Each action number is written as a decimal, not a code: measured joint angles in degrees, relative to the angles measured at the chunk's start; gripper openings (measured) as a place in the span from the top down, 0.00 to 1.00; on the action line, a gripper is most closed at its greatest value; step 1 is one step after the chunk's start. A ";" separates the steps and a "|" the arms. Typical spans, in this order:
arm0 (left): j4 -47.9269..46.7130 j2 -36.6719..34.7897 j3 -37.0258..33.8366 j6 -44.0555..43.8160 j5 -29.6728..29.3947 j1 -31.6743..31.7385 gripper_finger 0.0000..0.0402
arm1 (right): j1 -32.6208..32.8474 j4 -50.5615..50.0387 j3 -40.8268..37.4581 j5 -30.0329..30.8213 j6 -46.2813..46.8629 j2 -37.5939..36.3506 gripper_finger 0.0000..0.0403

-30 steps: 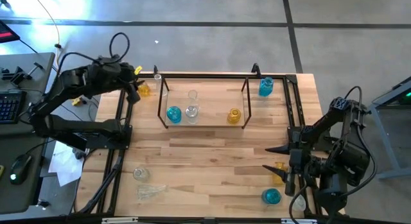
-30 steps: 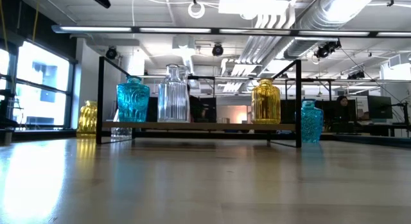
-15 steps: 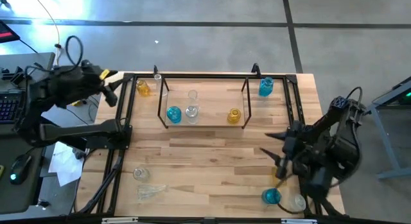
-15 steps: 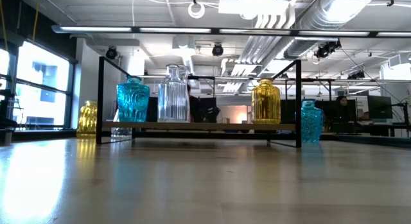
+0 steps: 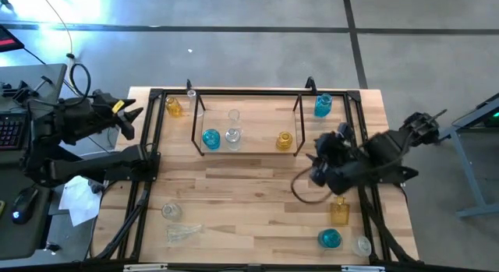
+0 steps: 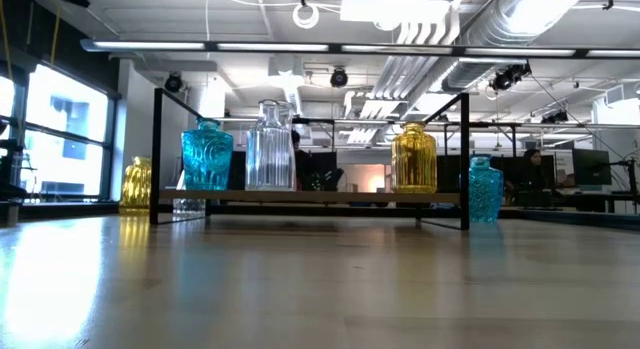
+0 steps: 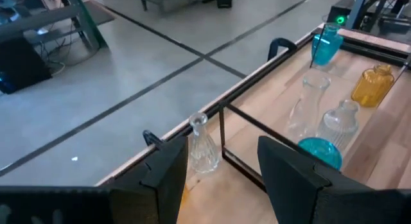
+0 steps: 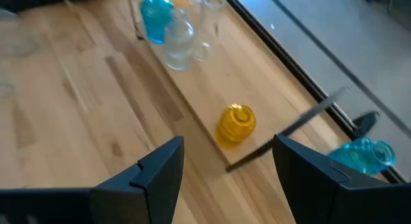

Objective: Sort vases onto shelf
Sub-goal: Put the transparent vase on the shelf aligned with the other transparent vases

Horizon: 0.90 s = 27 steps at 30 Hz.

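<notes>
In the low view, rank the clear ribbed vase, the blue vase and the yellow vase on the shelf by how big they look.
Largest: the clear ribbed vase, the tallest.
The blue vase and the yellow vase look too alike to rank.
All three stand on the shelf at a similar distance, so nearness distorts little.

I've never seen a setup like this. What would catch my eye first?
Probably the coloured glass on the shelf at the table's far side: a blue vase, clear ones beside it, and a yellow vase. Next, the right gripper, open and empty, reaching over the table just right of the shelf.
</notes>
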 joint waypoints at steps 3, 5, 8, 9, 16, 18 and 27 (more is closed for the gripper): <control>-0.03 -2.29 -2.17 -0.03 0.00 0.00 0.55 | -3.64 0.01 0.00 -2.58 -1.07 0.04 0.45; -0.01 -3.48 -3.17 -0.24 0.03 0.00 0.55 | -5.89 0.01 0.00 -3.78 -1.83 0.04 0.45; 0.31 -5.08 -4.54 -0.39 0.00 0.00 0.55 | -9.04 0.01 0.00 -4.23 -2.06 0.04 0.45; 0.24 -5.45 -4.96 -0.39 0.00 0.00 0.55 | -10.16 -0.01 0.00 -4.23 -2.31 0.04 0.45; 0.33 -6.10 -5.42 -0.48 -0.59 0.00 0.55 | -21.64 0.09 0.00 -4.64 -5.24 0.04 0.45; 0.33 -6.10 -5.42 -0.77 -0.59 0.00 0.55 | -25.05 0.28 0.00 -6.50 -6.53 0.04 0.45; 0.27 -6.10 -5.42 -3.03 0.45 0.00 0.55 | -28.03 14.51 0.00 -22.11 -18.28 3.62 0.45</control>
